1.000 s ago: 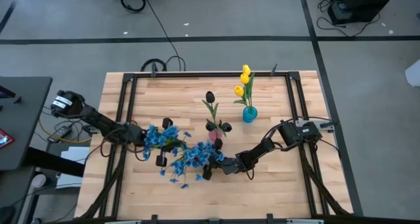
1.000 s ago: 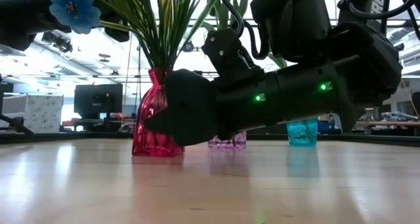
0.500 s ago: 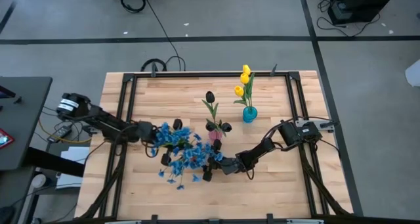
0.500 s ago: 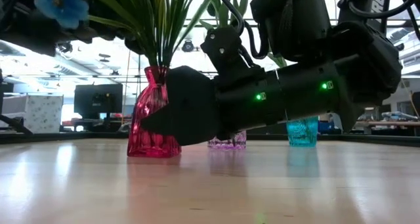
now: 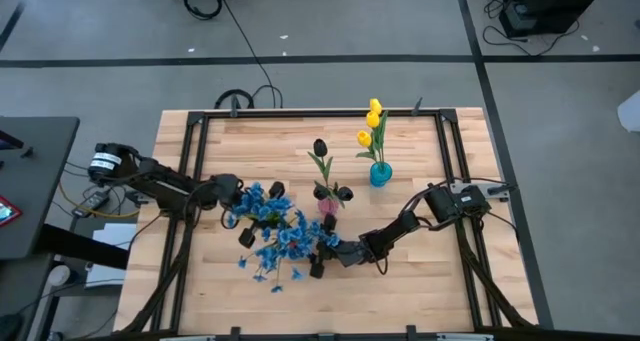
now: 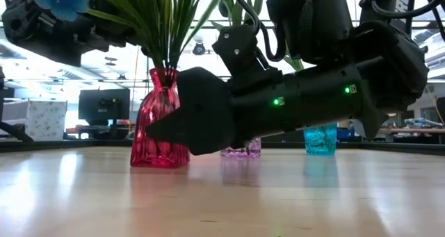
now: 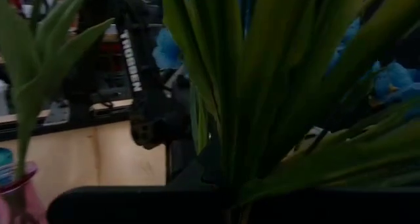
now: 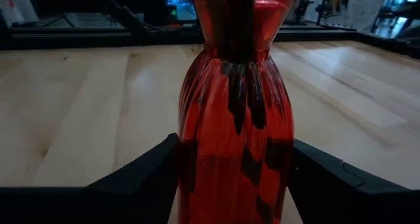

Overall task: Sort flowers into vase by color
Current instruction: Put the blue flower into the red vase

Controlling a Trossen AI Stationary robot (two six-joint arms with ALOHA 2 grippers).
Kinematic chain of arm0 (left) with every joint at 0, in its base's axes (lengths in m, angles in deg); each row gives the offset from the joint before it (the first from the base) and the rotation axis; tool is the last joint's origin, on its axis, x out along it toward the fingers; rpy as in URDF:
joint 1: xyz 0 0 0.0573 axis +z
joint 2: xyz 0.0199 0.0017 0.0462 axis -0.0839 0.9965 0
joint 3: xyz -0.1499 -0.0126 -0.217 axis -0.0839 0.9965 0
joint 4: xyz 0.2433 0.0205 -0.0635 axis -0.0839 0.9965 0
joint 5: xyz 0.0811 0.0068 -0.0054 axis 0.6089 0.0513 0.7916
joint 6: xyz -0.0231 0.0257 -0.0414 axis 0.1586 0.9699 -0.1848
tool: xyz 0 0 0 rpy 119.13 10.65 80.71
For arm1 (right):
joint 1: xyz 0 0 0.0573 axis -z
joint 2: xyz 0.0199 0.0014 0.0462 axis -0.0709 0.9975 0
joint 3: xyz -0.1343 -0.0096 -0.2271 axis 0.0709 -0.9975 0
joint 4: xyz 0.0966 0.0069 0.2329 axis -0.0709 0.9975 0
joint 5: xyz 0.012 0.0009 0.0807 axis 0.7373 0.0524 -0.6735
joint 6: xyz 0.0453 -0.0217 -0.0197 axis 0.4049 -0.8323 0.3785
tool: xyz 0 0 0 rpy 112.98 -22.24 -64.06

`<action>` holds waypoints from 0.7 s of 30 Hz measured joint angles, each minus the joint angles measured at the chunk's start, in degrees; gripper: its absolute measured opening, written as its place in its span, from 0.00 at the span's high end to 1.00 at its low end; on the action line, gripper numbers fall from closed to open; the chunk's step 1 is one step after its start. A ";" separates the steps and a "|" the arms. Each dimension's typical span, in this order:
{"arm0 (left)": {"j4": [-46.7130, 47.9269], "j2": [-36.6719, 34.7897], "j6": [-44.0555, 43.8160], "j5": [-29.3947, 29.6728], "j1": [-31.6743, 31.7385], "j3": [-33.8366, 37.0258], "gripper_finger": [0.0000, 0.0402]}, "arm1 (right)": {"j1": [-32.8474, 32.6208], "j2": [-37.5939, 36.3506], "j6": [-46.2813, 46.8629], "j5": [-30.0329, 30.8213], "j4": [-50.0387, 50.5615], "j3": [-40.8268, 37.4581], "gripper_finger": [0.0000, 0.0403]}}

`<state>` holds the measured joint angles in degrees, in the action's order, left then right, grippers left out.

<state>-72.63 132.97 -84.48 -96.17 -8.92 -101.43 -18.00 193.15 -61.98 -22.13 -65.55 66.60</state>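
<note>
A bunch of blue flowers (image 5: pixel 272 233) stands with its green stems (image 6: pixel 165 28) in a red glass vase (image 8: pixel 236 112), which rests on the table at mid-front. My left gripper (image 5: pixel 232 195) is at the bunch's left side, shut on its stems. My right gripper (image 8: pixel 235 168) comes in low from the right, with one finger on each side of the vase. Dark tulips stand in a pink vase (image 5: pixel 328 205), and yellow tulips in a blue vase (image 5: pixel 380 173). From above, the blossoms hide the red vase. My left gripper is shut on the green stems and leaves (image 7: pixel 230 138) of the blue bunch, above the vase's mouth, coming in level from the table's left. Leaves fill its own view and hide the fingers' place on them. My right gripper clasps the red vase's lower body (image 8: pixel 197 165) between its two fingers (image 8: pixel 154 168), level, from the table's right. The vase stands upright with its base on the table.
The pink vase (image 6: pixel 241 150) and the blue vase (image 6: pixel 320 138) stand behind the red one, toward the far side. A black metal frame (image 5: pixel 195 161) runs along the table's edges. Bare wood lies near the front edge (image 5: pixel 400 301).
My left gripper has gone toward the table's right and a little toward its far edge, turning as it went, and has carried the blue bunch's stems with it. The red vase has shifted slightly toward the table's left. My right gripper has kept its place.
</note>
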 joint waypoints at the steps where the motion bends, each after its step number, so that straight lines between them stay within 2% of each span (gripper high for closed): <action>1: 0.28 0.08 -0.01 -0.77 0.01 -0.25 0.95 | 0.00 0.00 -0.25 -0.41 -0.02 0.00 0.35; 4: 0.16 1.89 0.34 -4.08 0.27 -1.55 0.95 | -0.07 0.00 -1.37 -2.26 -0.41 0.00 0.35; 12: 0.95 9.59 0.03 -17.40 2.94 -6.09 0.95 | 0.22 -0.02 -1.92 -6.88 -0.52 0.00 0.35; 21: -2.15 13.48 -0.06 -22.53 3.09 -6.33 0.95 | 0.31 -0.02 -2.41 -10.18 -0.67 0.02 0.36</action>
<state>-74.78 146.45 -84.53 -118.70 -5.83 -107.76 -17.69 193.13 -64.39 -32.31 -66.22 66.62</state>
